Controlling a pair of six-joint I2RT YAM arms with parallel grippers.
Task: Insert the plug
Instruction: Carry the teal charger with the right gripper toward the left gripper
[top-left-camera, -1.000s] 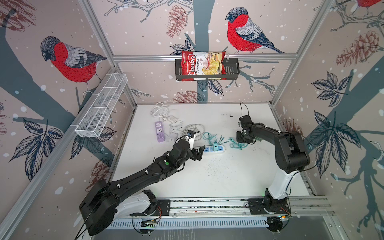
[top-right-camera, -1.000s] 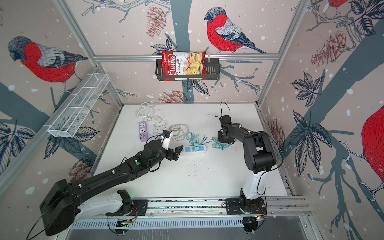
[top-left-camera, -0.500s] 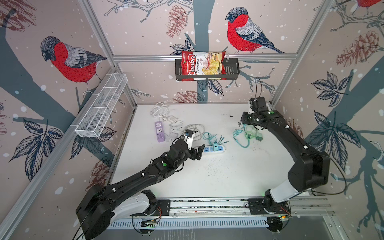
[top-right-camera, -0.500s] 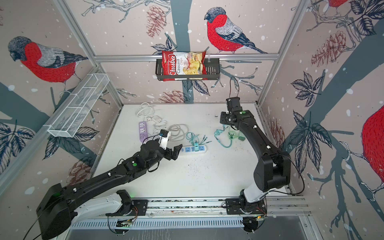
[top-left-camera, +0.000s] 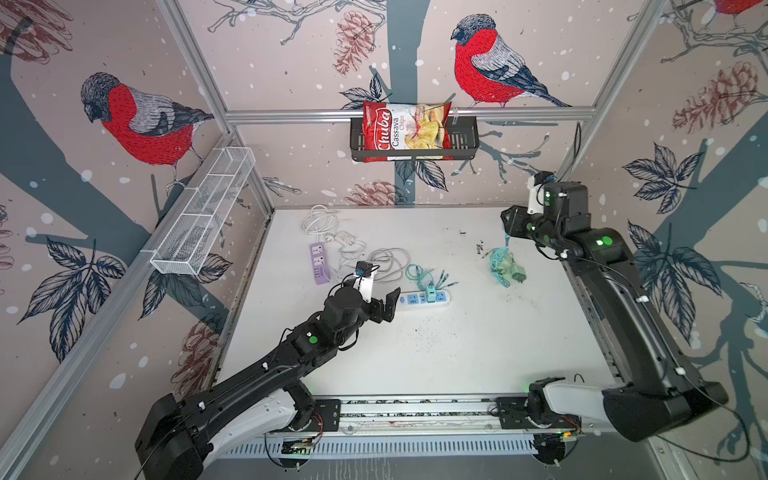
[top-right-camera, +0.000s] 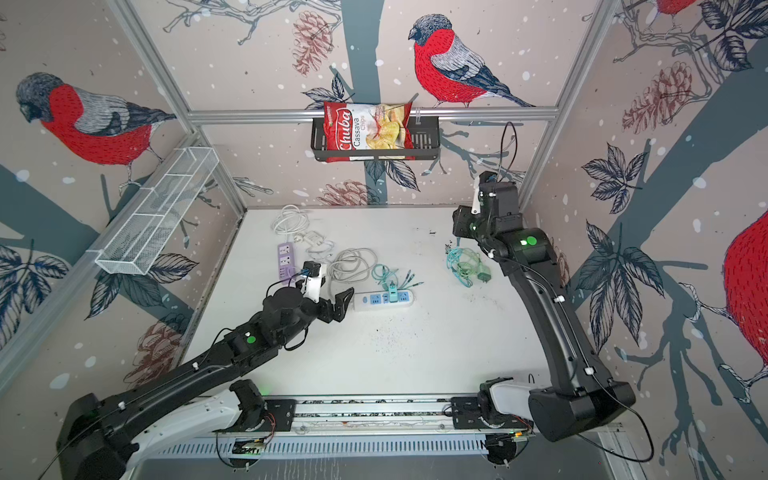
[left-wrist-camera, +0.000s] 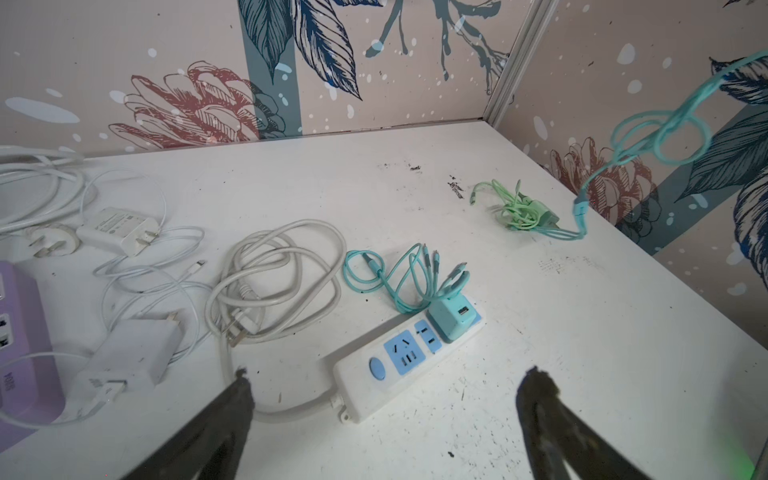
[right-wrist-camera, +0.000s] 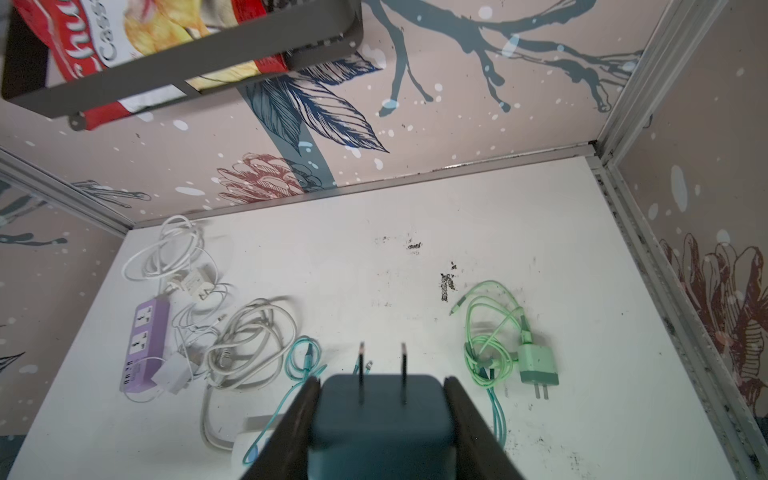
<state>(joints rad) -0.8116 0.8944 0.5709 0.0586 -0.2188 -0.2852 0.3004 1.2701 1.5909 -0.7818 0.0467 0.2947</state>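
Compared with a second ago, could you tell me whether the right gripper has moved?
Yes. The right gripper has risen and pulled away from the white strip, toward the back right corner, holding the plug.

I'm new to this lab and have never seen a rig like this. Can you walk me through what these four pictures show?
Two black robot arms with two-fingered grippers work over a white table. The two wide pictures look down from overhead and are nearly the same view. The other two come from cameras on the arms' wrists, looking out past the fingers.

On the table lie a white power strip with a teal charger already plugged in, a purple power strip, white cables and a green charger with its cord. A bag of chips sits in a rack on the back wall.

The left gripper is open and empty, near the white strip. The right gripper, high at the far right, clamps a dark plug, and its teal cord hangs to the table.
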